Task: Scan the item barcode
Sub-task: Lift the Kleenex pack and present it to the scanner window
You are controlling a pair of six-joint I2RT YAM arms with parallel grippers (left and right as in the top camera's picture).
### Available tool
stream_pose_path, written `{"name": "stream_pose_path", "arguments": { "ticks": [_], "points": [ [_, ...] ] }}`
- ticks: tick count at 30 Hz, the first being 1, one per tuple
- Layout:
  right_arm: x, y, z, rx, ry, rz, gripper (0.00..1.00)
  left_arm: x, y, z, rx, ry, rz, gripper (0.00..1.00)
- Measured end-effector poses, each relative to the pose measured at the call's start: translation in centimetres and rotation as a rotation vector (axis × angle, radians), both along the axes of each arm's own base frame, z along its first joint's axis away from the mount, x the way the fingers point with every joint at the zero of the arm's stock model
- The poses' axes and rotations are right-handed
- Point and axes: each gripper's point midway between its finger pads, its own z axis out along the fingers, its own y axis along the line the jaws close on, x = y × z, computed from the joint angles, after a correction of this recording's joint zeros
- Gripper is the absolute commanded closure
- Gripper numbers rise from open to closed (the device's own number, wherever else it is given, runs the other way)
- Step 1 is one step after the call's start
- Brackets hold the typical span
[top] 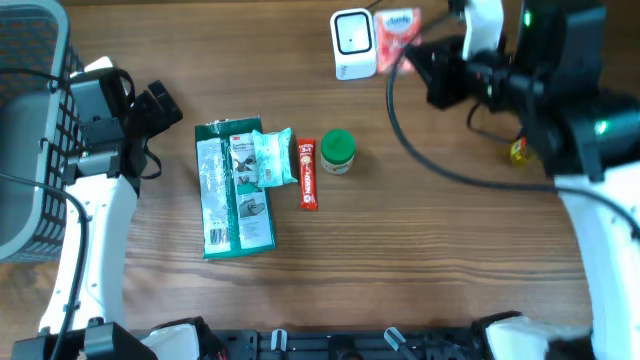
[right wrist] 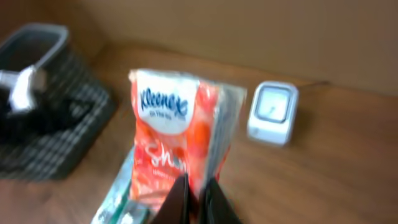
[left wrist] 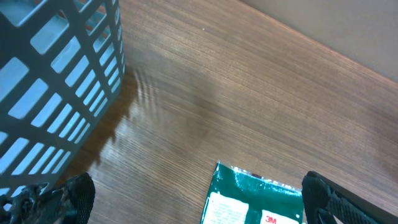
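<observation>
My right gripper point(top: 415, 55) is shut on the item, a red Kleenex tissue pack point(top: 398, 35), and holds it in the air just right of the white barcode scanner point(top: 353, 43) at the table's far edge. In the right wrist view the pack point(right wrist: 174, 130) stands upright above my pinched right gripper point(right wrist: 196, 193), with the scanner point(right wrist: 272, 112) behind it to the right. No barcode shows on the pack. My left gripper point(top: 175, 108) is open and holds nothing, just left of a green 3M package point(top: 235, 187). In the left wrist view that gripper point(left wrist: 199, 199) hovers over the package's corner point(left wrist: 255, 199).
A grey basket point(top: 30, 130) fills the left edge. On the green package lies a small teal pack point(top: 272, 157); beside it are a red tube point(top: 308, 173) and a green-lidded jar point(top: 337, 151). A small yellow thing point(top: 518, 152) sits under the right arm.
</observation>
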Motion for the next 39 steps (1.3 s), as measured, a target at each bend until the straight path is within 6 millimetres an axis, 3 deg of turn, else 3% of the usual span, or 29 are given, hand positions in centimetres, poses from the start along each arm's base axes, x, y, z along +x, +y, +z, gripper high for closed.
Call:
{"name": "stream_pose_path", "arguments": {
  "ticks": [4, 6, 10, 15, 20, 26, 35, 39],
  "points": [
    [3.0, -0.4, 1.3, -0.165, -0.017, -0.042, 0.96, 0.0, 0.0, 0.0, 0.000, 0.000, 0.000, 0.00],
    [5.5, 0.1, 0.4, -0.250, -0.054, -0.040, 0.96, 0.0, 0.0, 0.0, 0.000, -0.001, 0.000, 0.00],
    [9.8, 1.2, -4.6, -0.425, -0.055, 0.004, 0.96, 0.0, 0.0, 0.0, 0.000, 0.000, -0.001, 0.00],
    [15.2, 1.7, -13.4, -0.715, -0.017, -0.021, 0.96, 0.0, 0.0, 0.0, 0.000, -0.001, 0.000, 0.00],
    [18.6, 3.3, -17.3, -0.854, -0.069, -0.079, 0.96, 0.0, 0.0, 0.0, 0.000, 0.000, 0.000, 0.00],
    [20.5, 4.5, -20.0, -0.897, -0.104, -0.113, 0.96, 0.0, 0.0, 0.0, 0.000, -0.001, -0.001, 0.00],
    [21.6, 3.1, -28.0, -1.036, -0.006, -0.146, 0.96, 0.0, 0.0, 0.0, 0.000, -0.001, -0.001, 0.00],
    [22.1, 2.5, -27.9, -1.067, -0.020, -0.192, 0.96, 0.0, 0.0, 0.0, 0.000, 0.000, -0.001, 0.00]
  ]
}}
